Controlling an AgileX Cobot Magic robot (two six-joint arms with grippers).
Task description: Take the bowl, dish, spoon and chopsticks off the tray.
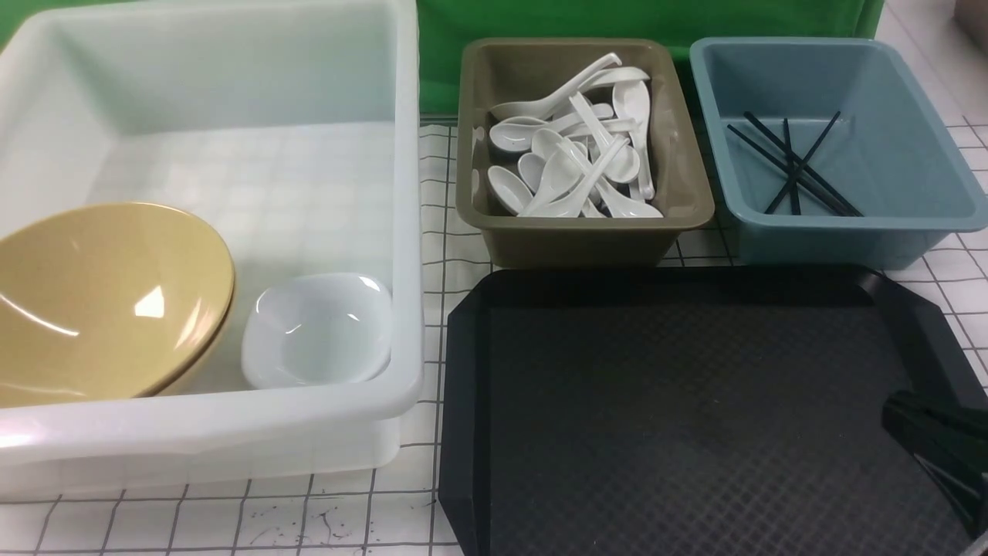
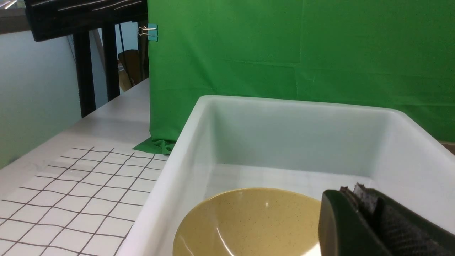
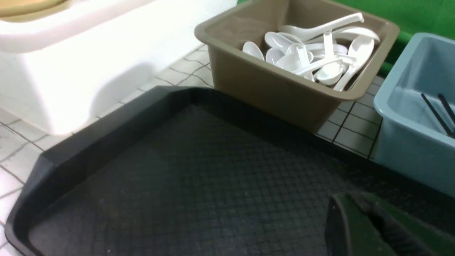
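The black tray (image 1: 463,371) (image 3: 71,149) lies at the front right with nothing on it. A yellow bowl (image 1: 108,301) (image 2: 249,224) leans tilted inside the white tub (image 1: 409,232), and a small white dish (image 1: 320,328) sits beside it. Several white spoons (image 1: 575,139) (image 3: 312,53) are heaped in the olive bin (image 1: 579,239). Black chopsticks (image 1: 795,166) (image 3: 439,112) lie crossed in the blue bin (image 1: 911,139). My right gripper (image 1: 899,409) (image 3: 352,199) hangs shut and empty over the tray's near right corner. My left gripper (image 2: 350,192) is shut and empty in front of the tub, short of the bowl.
The tub stands left of the tray, and the olive and blue bins stand just behind it. A green cloth (image 2: 284,53) hangs at the back. The gridded tabletop (image 1: 231,517) shows in front of the tub and between the containers.
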